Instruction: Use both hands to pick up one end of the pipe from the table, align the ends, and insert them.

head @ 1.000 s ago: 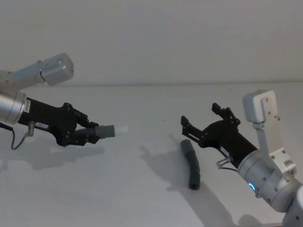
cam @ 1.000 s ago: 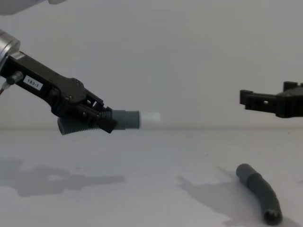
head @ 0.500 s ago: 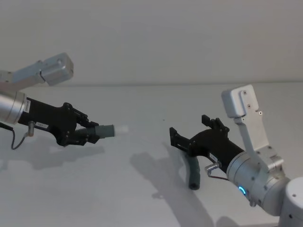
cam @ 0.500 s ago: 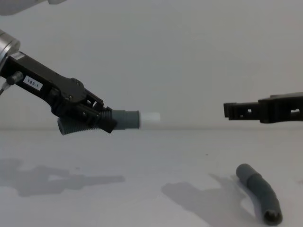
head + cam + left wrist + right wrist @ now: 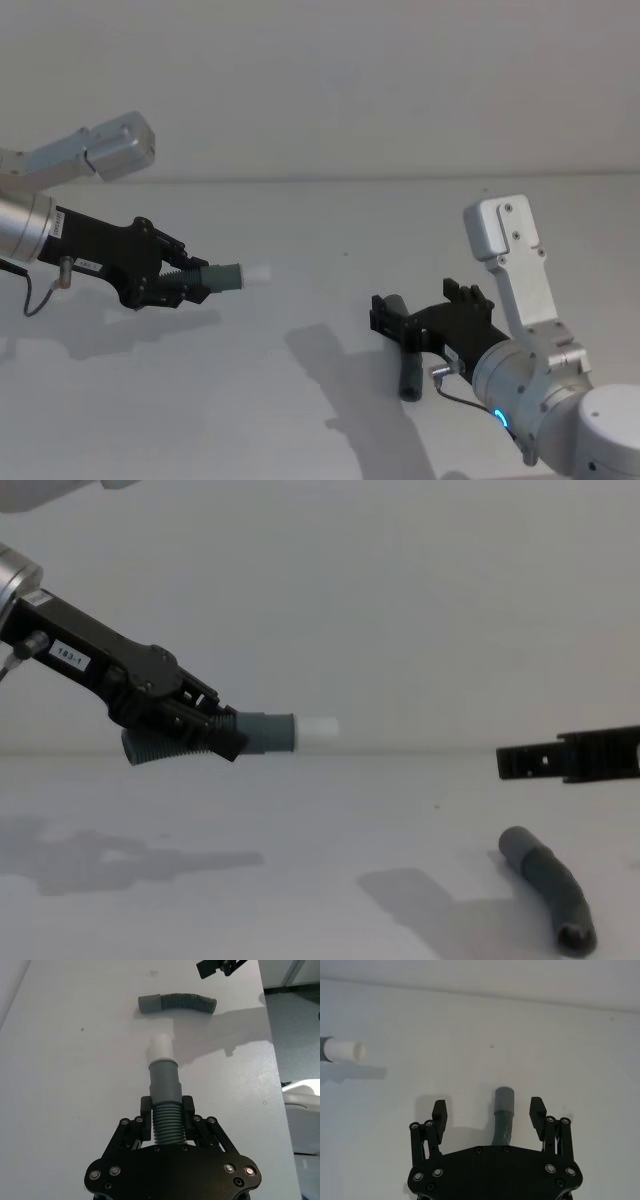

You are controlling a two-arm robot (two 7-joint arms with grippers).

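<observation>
Sinking lower, right gripper (image 5: 488, 1106) gapes above the lying hose piece (image 5: 545, 873)

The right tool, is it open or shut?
Open. The right tool has its fingers wide apart, with the hose piece on the table showing between them.

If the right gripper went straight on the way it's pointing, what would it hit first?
Probably nothing soon. The open right gripper points about level across the table, and the loose hose piece lies below it, not ahead. Depth is unclear; a slight downward tilt could graze its cuff.
</observation>
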